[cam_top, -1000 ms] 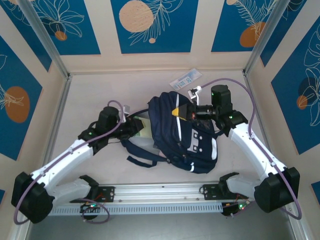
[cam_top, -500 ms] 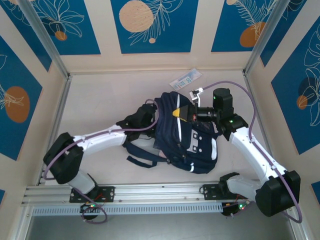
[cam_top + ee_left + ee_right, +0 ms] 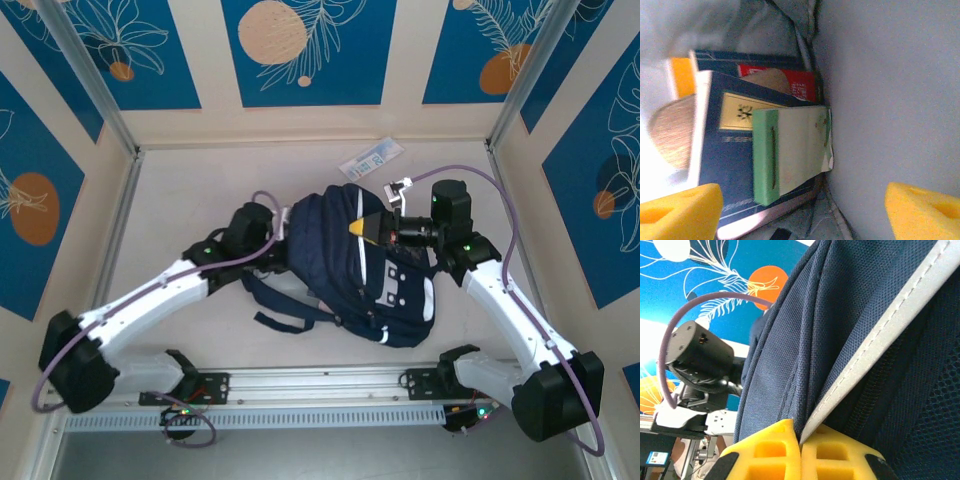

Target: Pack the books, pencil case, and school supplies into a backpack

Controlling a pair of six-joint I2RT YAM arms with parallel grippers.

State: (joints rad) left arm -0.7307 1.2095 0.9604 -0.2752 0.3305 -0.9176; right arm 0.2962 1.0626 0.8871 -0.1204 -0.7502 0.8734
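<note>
Near the middle of the counter (image 3: 200,190) lies the backpack (image 3: 395,300), front pocket and white dotted patch facing up. Its long axis runs diagonally: the top end points far-left and the base points near-right. Black straps trail out on the near-left side.

1. Right tool (image 3: 365,227): I see it at the far, upper part of the backpack. In the right wrist view the right tool's (image 3: 800,450) yellow pads are pressed together on a fold of the navy fabric, with a white stripe seam running out from between them. It is clamped on the backpack.

2. Left tool (image 3: 278,245): I see it at the left edge of the backpack, at the mouth. In the left wrist view the left tool's (image 3: 800,215) yellow pads (image 3: 680,210) stand wide apart with nothing between them.

3. Contents, left wrist view: the books (image 3: 715,165) lie stacked flat inside the backpack. A navy book (image 3: 725,145) with a pale label is uppermost; a red book (image 3: 800,82) and an orange-yellow book (image 3: 682,75) show beyond it. A small pale book with a green spine lies flat on the navy book against the bag's wall.

4. School supplies (image 3: 372,157): the packet lies on the far part of the counter, apart from the backpack, long axis running near-left to far-right.
</note>
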